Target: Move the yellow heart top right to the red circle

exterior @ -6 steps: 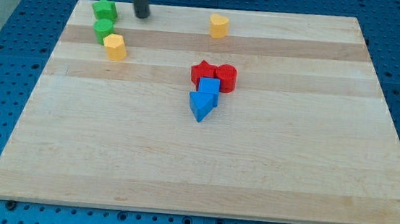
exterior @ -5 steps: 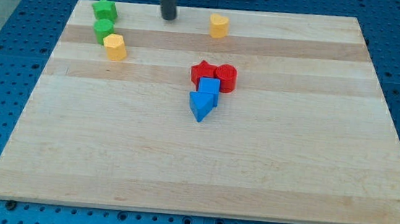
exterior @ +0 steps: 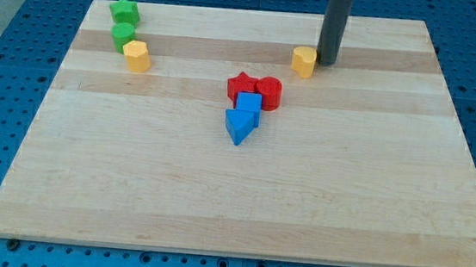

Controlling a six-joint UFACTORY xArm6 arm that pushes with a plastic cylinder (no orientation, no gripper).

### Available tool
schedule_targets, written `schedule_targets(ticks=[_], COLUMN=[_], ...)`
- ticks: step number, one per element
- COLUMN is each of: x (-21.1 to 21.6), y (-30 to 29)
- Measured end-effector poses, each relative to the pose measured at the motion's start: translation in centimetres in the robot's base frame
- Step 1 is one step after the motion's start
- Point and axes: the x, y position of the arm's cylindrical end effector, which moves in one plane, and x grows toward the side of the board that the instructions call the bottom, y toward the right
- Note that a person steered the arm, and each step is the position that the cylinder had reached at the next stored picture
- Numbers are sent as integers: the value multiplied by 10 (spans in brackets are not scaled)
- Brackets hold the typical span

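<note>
Blue metal with rows of little holes lies all around a big pale wooden board, and the board fills most of the view. Coming down from the view's top is my dark rod, standing almost straight up, and there is no claw on it to open or close, just a plain stick end. My tip sits on the board near the view's top right, just beside the yellow heart, on the heart's right side. They are so close that they look like they touch, but I cannot tell for sure. The yellow heart is up and to the right of the red circle, with a bit of bare wood between them. The red circle is near the middle of the board and touches a red star on its left. Right below those two is a blue cube, and a blue triangle presses against the cube from the lower left, so these four blocks make one small clump. Far over at the view's top left there are three more blocks in a short line going down. First is a green star, then a green round block touching it, then a yellow block with flat sides just below and a little to the right. My tip is well apart from those three.
</note>
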Motion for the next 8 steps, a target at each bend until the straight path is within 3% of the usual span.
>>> schedule_targets(ticks=[1, 4, 8], x=[1, 114, 132], y=[9, -10, -130])
